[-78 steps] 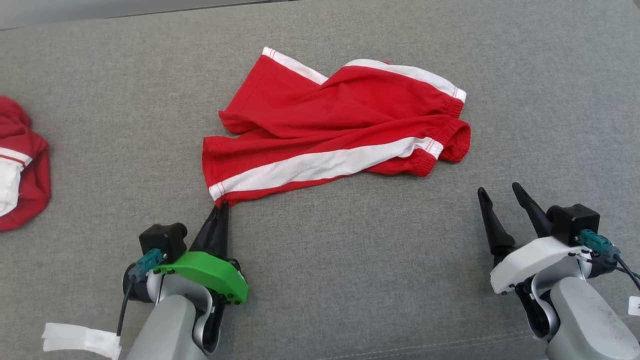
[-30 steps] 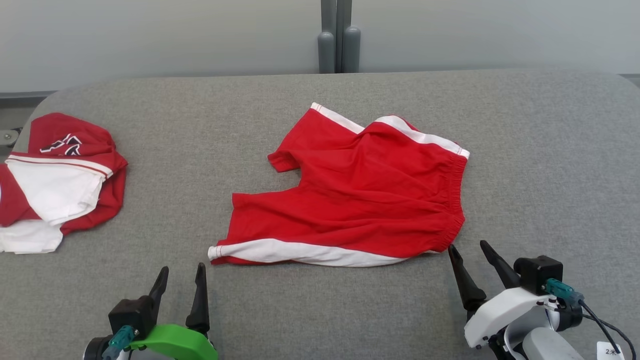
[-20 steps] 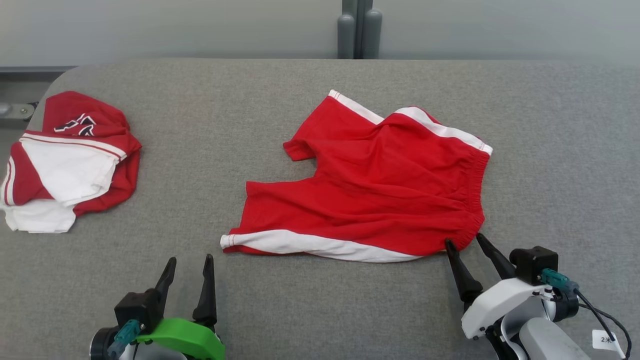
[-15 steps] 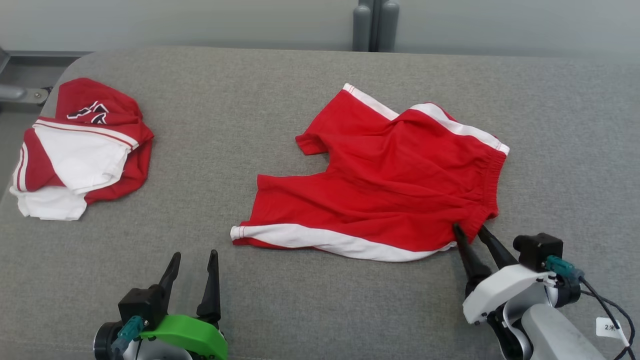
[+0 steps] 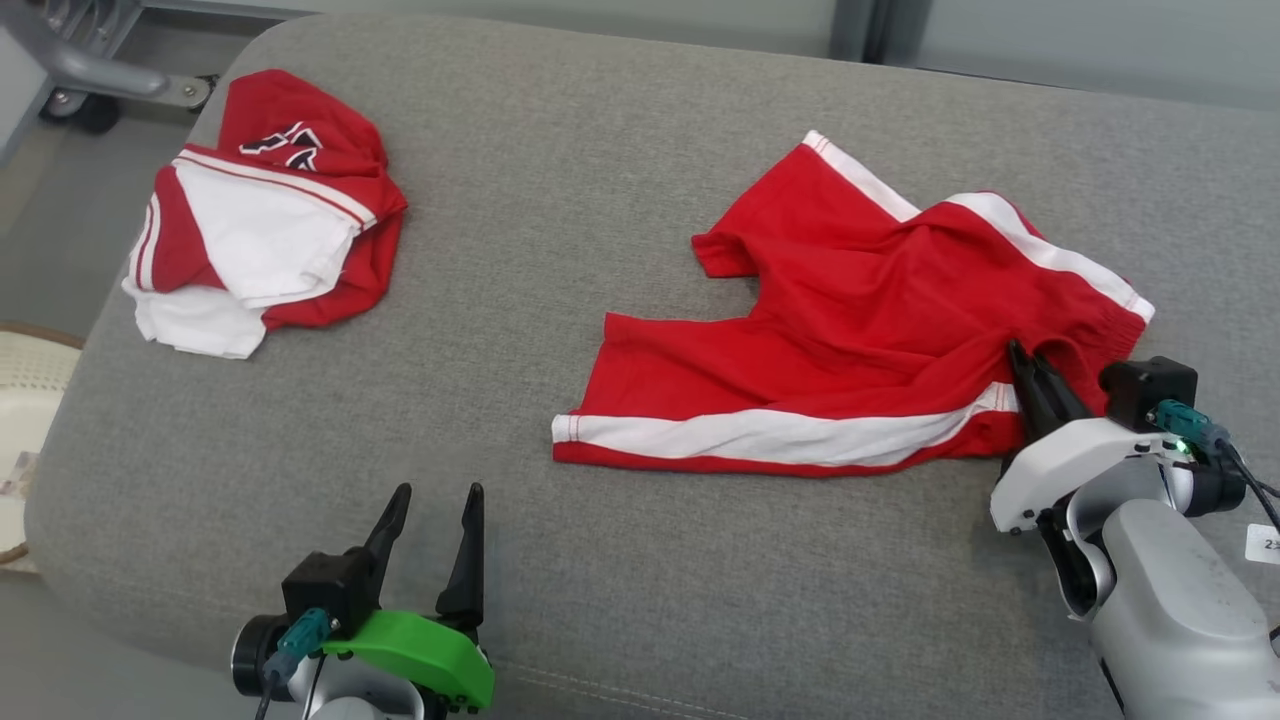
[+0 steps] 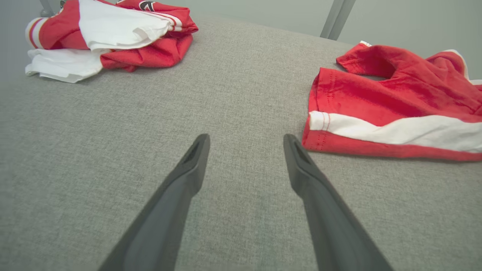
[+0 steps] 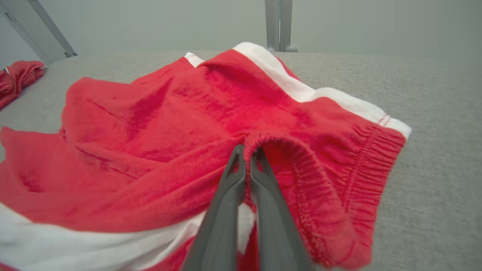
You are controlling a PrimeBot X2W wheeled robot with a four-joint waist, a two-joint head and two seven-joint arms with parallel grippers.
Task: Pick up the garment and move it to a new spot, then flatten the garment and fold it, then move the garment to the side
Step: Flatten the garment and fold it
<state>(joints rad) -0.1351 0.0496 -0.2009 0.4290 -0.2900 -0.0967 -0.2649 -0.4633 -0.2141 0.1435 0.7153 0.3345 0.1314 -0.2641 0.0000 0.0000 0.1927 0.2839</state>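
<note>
The garment (image 5: 860, 330), red shorts with white side stripes, lies spread on the grey cushion. My right gripper (image 5: 1022, 356) is shut on its elastic waistband at the near right corner; in the right wrist view the fingertips (image 7: 248, 152) pinch the waistband edge of the garment (image 7: 169, 150), folding it inward. My left gripper (image 5: 436, 502) stands open over bare cushion at the lower left, apart from the shorts' leg hem. In the left wrist view that gripper (image 6: 244, 141) has nothing between its fingers, and the garment (image 6: 376, 109) lies to its right.
A second red and white garment (image 5: 265, 220) lies bunched at the far left of the cushion (image 5: 560, 200), also seen in the left wrist view (image 6: 109, 34). A pale round basket (image 5: 25, 400) sits on the floor past the cushion's left edge.
My right gripper reached the waistband corner and shut on it, pulling it inward over the shorts. The head camera has turned, shifting the whole picture. The left gripper opened.
</note>
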